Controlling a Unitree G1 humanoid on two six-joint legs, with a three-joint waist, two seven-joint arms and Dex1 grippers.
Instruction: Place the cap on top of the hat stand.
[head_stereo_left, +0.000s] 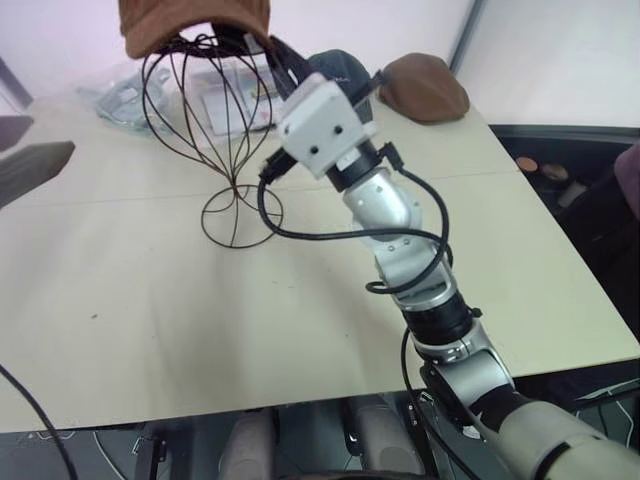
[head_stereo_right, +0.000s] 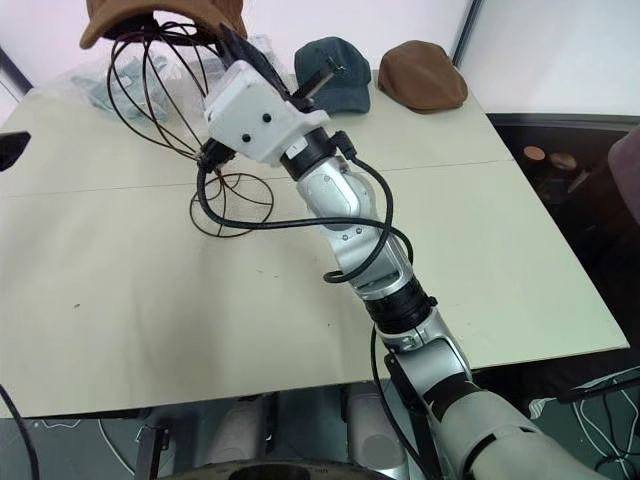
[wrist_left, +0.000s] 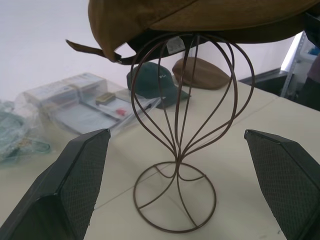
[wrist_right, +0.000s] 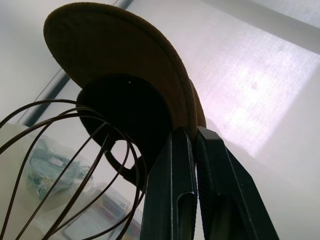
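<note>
Atop the hat stand (wrist_left: 176, 150), the cap (head_stereo_left: 190, 20), brim toward the right gripper (wrist_right: 192, 137) pinching it; left gripper (wrist_left: 175, 165) spread

Brown cap (head_stereo_left: 190, 20), dark wire hat stand (head_stereo_left: 225, 130), beige table (head_stereo_left: 150, 320).

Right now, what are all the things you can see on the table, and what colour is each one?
cap: one, brown, over the top of the hat stand, pinched at its edge by the right tool
hat stand: one, dark wire, upright on the table
baseball cap: one, dark blue-grey, far side of the table
flat cap: one, plain brown, beside the dark cap
plastic bags: a few, clear, far left of the table
table: one, pale beige
left tool: one, black, open, facing the stand
right tool: one, black, shut on the cap
</note>
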